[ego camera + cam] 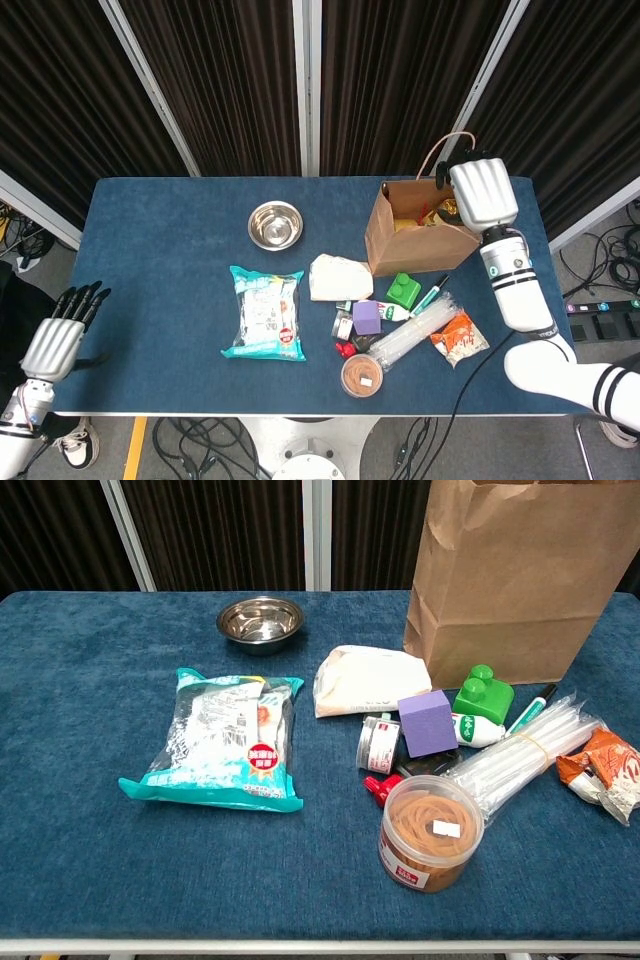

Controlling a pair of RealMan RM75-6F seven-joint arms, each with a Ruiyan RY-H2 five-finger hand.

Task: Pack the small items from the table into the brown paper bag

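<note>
Bag at my table's (150,260) far right, small things clustered before it.
My right hand (484,193) hangs over the bag (415,238); bowl (275,224) sits to its left, snack packet (265,313) nearer me, tub (361,376) nearest my edge.

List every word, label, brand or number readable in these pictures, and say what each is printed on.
No text can be read for certain.
Teal snack packet: print and a red round badge, too blurred to read.
Orange wrapper: lettering too small.
Small tin: label unreadable.
Rubber band tub: white sticker and red label, illegible.
Brown paper bag: no print visible.
</note>
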